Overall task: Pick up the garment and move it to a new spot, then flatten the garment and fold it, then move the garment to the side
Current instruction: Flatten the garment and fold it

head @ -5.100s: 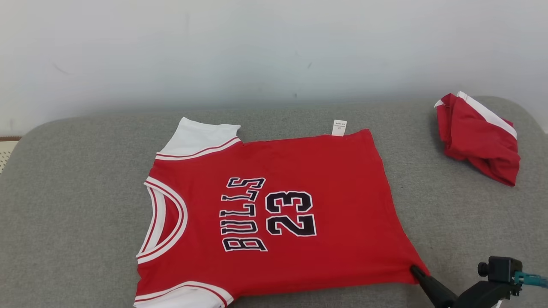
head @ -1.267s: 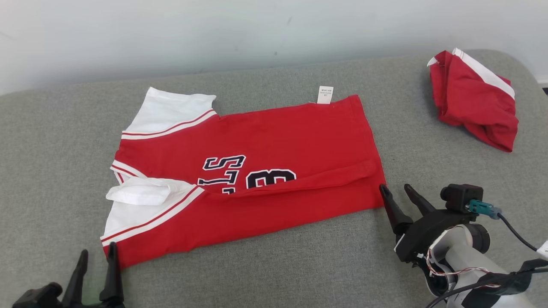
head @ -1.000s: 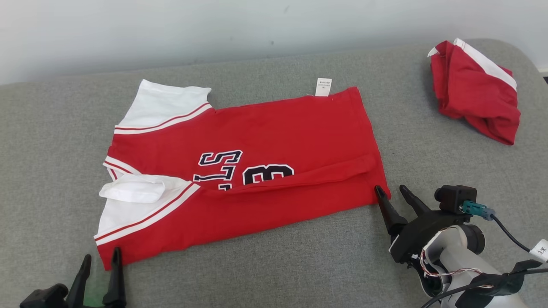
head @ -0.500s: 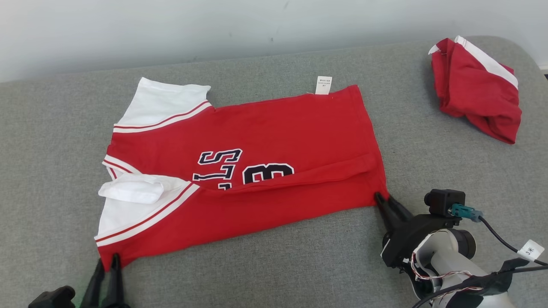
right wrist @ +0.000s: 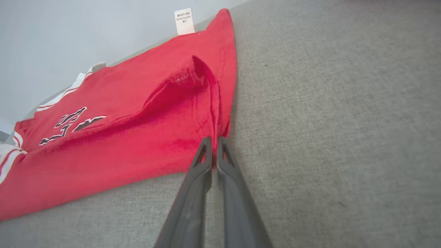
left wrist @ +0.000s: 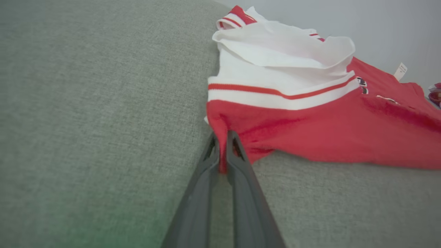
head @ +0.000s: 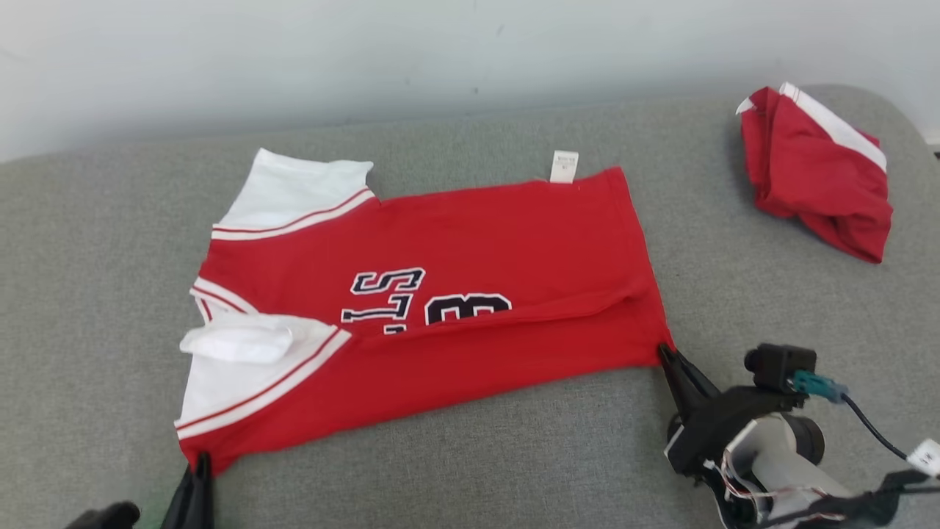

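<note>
The garment (head: 455,257) is a red jersey with white sleeves and black lettering, lying on a grey cushion with its near long edge folded over the front. My left gripper (head: 197,466) is shut on the garment's near-left corner; the left wrist view shows red cloth (left wrist: 310,127) pinched between my left gripper's (left wrist: 223,137) tips. At the near-right hem corner my right gripper (head: 664,353) is shut on the fabric, and the right wrist view shows the garment (right wrist: 120,131) puckered at my right gripper (right wrist: 213,142).
A second red and white cloth (head: 815,173) lies bunched at the cushion's far right. The grey cushion (head: 477,455) runs wide to both sides, with a pale wall (head: 367,51) behind it. A white tag (head: 563,166) sticks out from the garment's far edge.
Both grippers moved in from beside the near corners and shut on them. The head view has shifted slightly downward. The garment itself lies as before.
</note>
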`<state>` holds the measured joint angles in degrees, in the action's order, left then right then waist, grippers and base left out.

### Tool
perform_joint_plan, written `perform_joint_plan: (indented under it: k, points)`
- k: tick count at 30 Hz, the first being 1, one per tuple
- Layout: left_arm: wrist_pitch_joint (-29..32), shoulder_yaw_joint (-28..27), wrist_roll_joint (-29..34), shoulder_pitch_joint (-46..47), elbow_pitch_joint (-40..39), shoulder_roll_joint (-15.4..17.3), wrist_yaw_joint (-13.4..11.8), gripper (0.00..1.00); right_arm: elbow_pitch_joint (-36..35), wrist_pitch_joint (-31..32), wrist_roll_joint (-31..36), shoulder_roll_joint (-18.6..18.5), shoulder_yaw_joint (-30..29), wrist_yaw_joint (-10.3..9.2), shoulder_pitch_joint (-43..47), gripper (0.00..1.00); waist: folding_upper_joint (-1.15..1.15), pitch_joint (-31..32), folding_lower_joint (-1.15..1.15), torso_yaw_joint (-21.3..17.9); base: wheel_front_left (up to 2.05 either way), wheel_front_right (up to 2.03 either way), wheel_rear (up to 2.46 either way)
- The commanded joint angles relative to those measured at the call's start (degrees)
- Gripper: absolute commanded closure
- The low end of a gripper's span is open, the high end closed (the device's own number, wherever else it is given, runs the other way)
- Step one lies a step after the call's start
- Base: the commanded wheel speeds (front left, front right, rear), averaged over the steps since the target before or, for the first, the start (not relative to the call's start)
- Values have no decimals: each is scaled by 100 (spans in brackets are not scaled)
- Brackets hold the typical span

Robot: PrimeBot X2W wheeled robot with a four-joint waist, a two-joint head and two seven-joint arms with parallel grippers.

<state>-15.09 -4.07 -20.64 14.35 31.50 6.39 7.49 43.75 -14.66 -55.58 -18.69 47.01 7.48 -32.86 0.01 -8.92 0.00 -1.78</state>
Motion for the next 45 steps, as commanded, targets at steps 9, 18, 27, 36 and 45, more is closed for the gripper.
perform_joint_plan:
  k: [9, 18, 27, 36, 45]
  points:
    - [1, -62, 26, -945, -690, -55, -5, 100, -766, -55, -156, -375, -242, 2, 981, 100, -1, 565, 0, 23, 0, 0, 0]
    - [-3, -202, -70, -1807, -1225, -205, -66, 100, -1416, 263, -201, -672, -567, -1, 1969, 100, -1, 775, 0, -29, 0, 0, 0]
    - [-3, -95, -180, -1959, -1242, -289, -130, 100, -1707, 644, 52, -627, -964, -1, 2403, 100, -1, 686, 0, -37, 0, 0, 0]
    - [-3, -215, -107, -1886, -1467, -324, -136, 0, -1897, 482, 626, -320, -1625, 0, 2475, 0, -1, 700, 0, -25, 0, 0, 0]
    - [-3, -442, 258, -1866, -2818, -338, -215, 0, -2588, 96, 1292, -104, -2291, 1, 2499, 0, -1, 690, 0, 75, 0, 0, 0]
